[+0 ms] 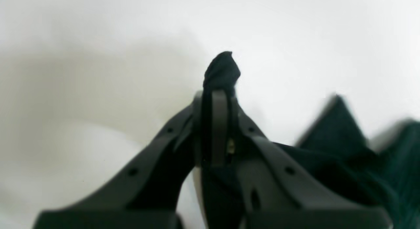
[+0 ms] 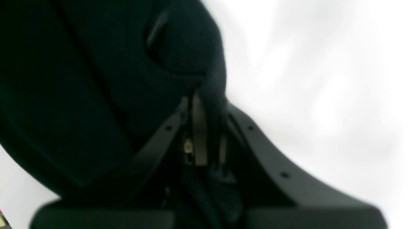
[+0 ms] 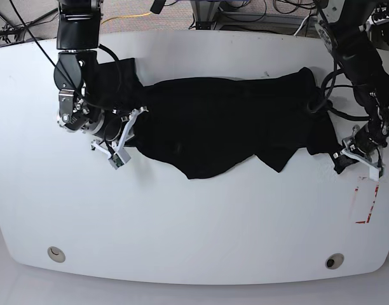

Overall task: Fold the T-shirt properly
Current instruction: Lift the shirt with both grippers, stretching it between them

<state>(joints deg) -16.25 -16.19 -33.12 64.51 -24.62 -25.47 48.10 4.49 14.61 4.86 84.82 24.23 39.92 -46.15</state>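
The black T-shirt (image 3: 220, 127) lies stretched sideways across the white table (image 3: 194, 222), with crumpled edges and a loose flap toward the front. At its left end in the base view, my right gripper (image 3: 132, 124) is shut on the cloth. The right wrist view shows the right gripper (image 2: 205, 102) pinching a dark fold of the T-shirt (image 2: 82, 74). My left gripper (image 3: 341, 159) is shut on the shirt's right end. In the left wrist view, a tuft of the T-shirt (image 1: 222, 70) pokes out above the left gripper (image 1: 215, 97).
Red tape marks (image 3: 365, 203) sit on the table near its right edge. Two round holes (image 3: 54, 254) (image 3: 334, 262) lie near the front edge. Cables and equipment (image 3: 245, 13) run behind the table's back edge.
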